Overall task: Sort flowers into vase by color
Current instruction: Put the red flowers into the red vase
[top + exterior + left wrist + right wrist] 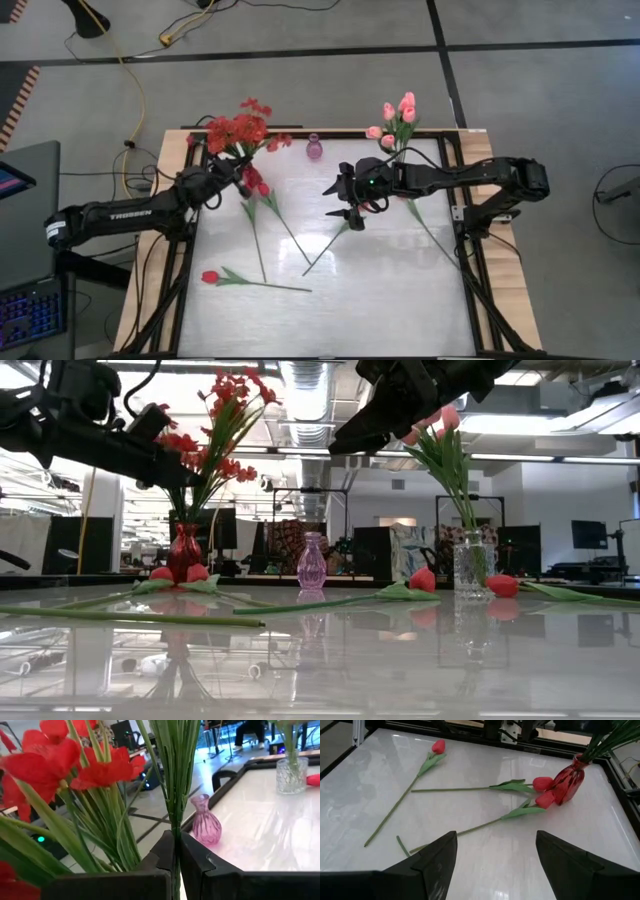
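The left gripper (175, 870) is clamped on a green flower stem (172, 795), holding it up among the red blossoms (238, 130) directly above the red vase (568, 782). The right gripper (352, 200) hangs with its fingers spread wide and empty, well to the side of the red vase. Two red tulips (542, 784) lie with their heads against that vase, a third (210, 277) lies farther from it, and the pink tulips (398, 115) stand in the clear vase (472, 565) across from it.

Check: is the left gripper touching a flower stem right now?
Touching. The left wrist view shows the left gripper shut on a green stem, which runs up from between its fingers beside the red blossoms.
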You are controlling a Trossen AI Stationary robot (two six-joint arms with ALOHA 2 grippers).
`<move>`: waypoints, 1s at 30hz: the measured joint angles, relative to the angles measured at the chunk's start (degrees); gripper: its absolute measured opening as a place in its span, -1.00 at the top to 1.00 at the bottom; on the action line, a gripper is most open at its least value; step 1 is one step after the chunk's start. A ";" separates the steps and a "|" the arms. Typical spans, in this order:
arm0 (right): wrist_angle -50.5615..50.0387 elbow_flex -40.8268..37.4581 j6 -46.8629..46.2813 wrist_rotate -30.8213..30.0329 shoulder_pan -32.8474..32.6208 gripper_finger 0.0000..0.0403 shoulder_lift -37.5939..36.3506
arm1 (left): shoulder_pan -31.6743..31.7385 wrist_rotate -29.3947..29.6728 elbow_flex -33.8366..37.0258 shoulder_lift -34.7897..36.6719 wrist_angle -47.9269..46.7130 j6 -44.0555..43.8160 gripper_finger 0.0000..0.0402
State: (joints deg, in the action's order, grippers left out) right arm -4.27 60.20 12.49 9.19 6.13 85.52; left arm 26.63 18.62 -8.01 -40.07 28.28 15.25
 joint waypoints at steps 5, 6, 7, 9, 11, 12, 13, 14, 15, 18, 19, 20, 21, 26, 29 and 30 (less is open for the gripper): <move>0.24 0.00 0.00 0.00 0.00 -0.49 0.00 | 0.00 -0.25 0.00 0.00 -0.68 -0.11 1.00; 0.28 0.00 0.00 0.00 0.00 -0.49 0.00 | 0.00 -0.25 0.00 0.00 -0.74 -0.11 1.00; 0.28 0.00 0.00 0.00 0.00 -0.49 0.00 | 0.00 -0.25 0.00 0.00 -0.80 -0.11 1.00; 0.28 0.00 -0.01 0.00 0.00 -0.49 0.00 | 0.00 -0.23 0.00 0.00 -1.25 -0.12 1.00; 0.28 0.00 -0.01 0.00 0.00 -0.49 0.00 | 0.00 -0.21 0.00 0.00 -2.02 -0.60 1.00; 0.28 0.00 0.00 0.00 0.00 -0.49 0.00 | 0.00 -0.20 0.00 0.00 -2.46 -1.00 1.00; 0.28 0.00 -0.02 0.00 0.00 -0.49 0.00 | 0.00 -0.19 0.00 0.00 -2.88 -1.24 1.00; 0.28 0.00 -0.02 0.00 0.00 -0.49 0.00 | 0.00 -0.19 0.00 0.00 -3.23 -1.45 1.00; 0.28 0.00 -0.18 0.00 0.00 -0.49 0.00 | 0.00 -0.09 0.00 0.00 -3.63 -1.49 1.00; 0.25 0.00 -0.39 0.00 0.00 -0.49 0.00 | 0.00 0.30 0.00 0.00 -4.46 -1.58 1.00; 0.25 0.00 -0.42 0.00 0.00 -0.49 0.00 | 0.00 0.56 0.00 0.00 -4.67 -1.58 1.00; 0.26 0.00 -0.42 0.00 0.00 -0.49 0.00 | 0.00 0.70 0.00 0.00 -4.97 -1.60 1.00; 0.24 0.00 -0.42 0.00 0.00 -0.49 0.00 | 0.00 0.85 0.00 0.00 -5.33 -1.67 1.00; 0.25 0.00 -0.44 0.00 0.00 -0.49 0.00 | 0.00 1.43 0.00 0.00 -7.49 -2.74 1.00; 0.24 0.00 -0.46 0.00 0.00 -0.49 0.00 | 0.00 1.54 0.00 0.00 -8.45 -3.08 1.00; 0.24 0.00 -0.46 0.00 0.00 -0.49 0.00 | 0.00 1.54 0.00 0.00 -8.51 -3.11 1.00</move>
State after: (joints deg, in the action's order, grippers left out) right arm -4.03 60.20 12.03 9.19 6.13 85.52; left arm 26.63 20.16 -8.01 -40.07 19.77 12.14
